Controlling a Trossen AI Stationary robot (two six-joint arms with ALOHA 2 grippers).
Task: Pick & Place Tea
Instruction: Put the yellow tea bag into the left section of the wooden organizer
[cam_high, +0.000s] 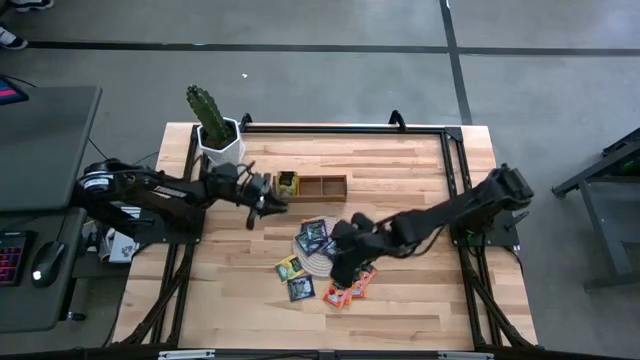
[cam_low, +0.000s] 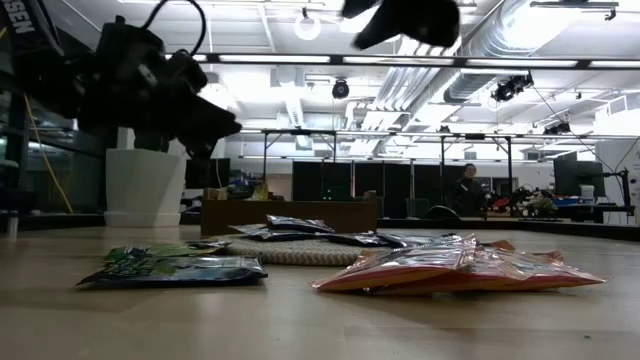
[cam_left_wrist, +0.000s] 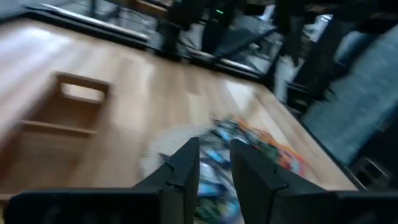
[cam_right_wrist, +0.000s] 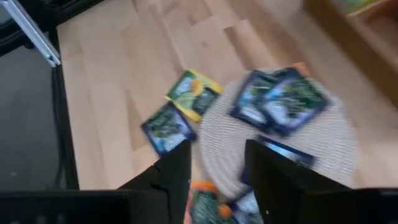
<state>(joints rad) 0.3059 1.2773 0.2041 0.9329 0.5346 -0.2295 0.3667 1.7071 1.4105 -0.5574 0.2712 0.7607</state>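
Tea sachets lie flat around the round woven mat (cam_high: 312, 256): dark blue ones (cam_high: 313, 234) on the mat, a yellow-green one (cam_high: 289, 267) and a dark one (cam_high: 300, 289) on the table before it, orange ones (cam_high: 353, 290) to its near right. A yellow-green sachet (cam_high: 287, 183) sits in the left compartment of the wooden tray (cam_high: 325, 186). My left gripper (cam_high: 274, 203) hovers just in front of the tray's left end, fingers (cam_left_wrist: 186, 168) slightly apart and empty. My right gripper (cam_right_wrist: 217, 165) hangs open above the mat's near right edge, holding nothing.
A potted cactus (cam_high: 212, 125) in a white pot stands at the table's far left corner, behind my left arm. Black frame rails (cam_high: 455, 180) run along the table's edges. Bare wood lies to the right of the mat and along the near edge.
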